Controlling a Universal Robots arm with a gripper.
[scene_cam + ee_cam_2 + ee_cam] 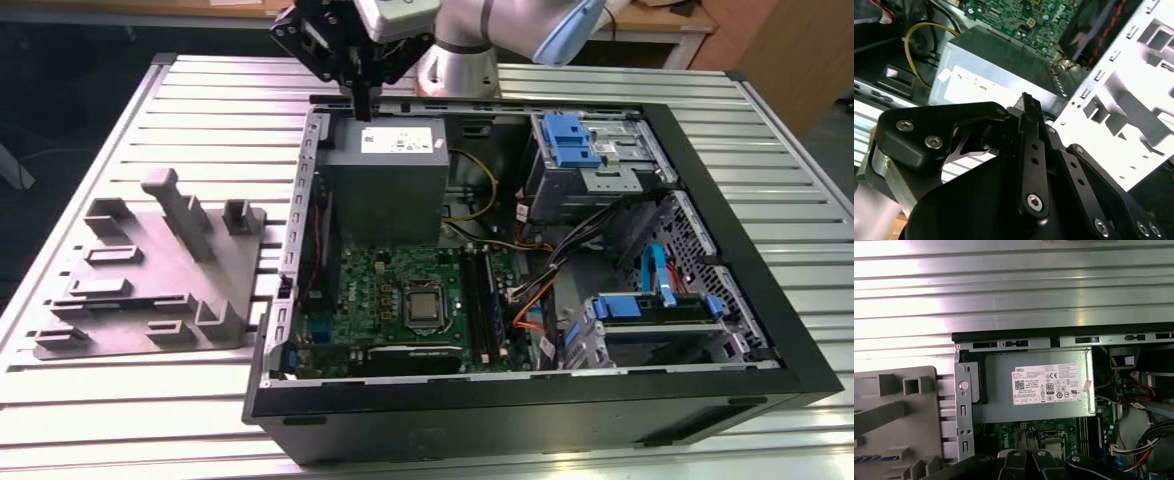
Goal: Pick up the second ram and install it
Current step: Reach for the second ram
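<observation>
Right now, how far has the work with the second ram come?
Nothing looks done for certain. The gripper, shut and holding nothing, hangs above the power supply, not at the motherboard. A bluish strip in the grey holder tray, perhaps the ram, is left to pick up and install.

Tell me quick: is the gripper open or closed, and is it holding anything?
Gripper: closed, with nothing visible between its fingers, poised over the power supply.
</observation>
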